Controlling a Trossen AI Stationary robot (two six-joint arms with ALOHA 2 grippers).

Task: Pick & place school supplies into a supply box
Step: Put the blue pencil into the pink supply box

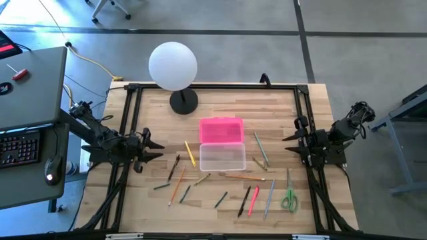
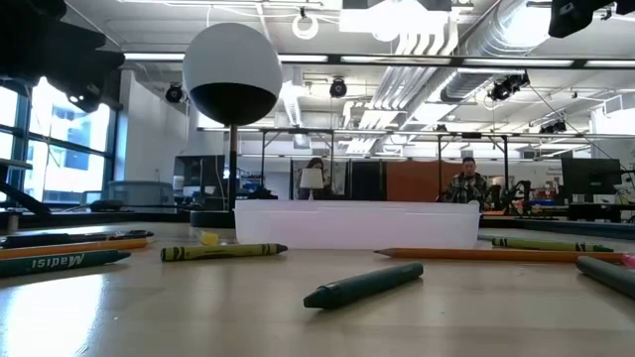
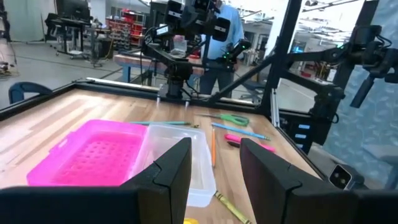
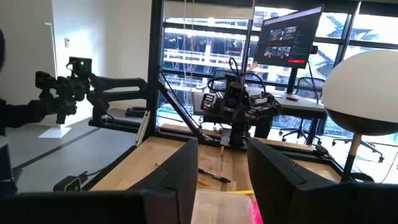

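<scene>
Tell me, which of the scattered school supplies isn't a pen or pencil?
The green-handled scissors, lying near the table's front edge on the right arm's side. Everything else scattered there is a thin straight stick; only this has looped handles.

Green crayon at table's edge reads "Madisi".

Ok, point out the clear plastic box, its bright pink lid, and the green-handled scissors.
clear plastic box (image 1: pixel 223 159): high view, its open middle.
bright pink lid (image 1: pixel 221 130): high view, centre of the textured face.
green-handled scissors (image 1: pixel 289 200): high view, on the green handles.
</scene>
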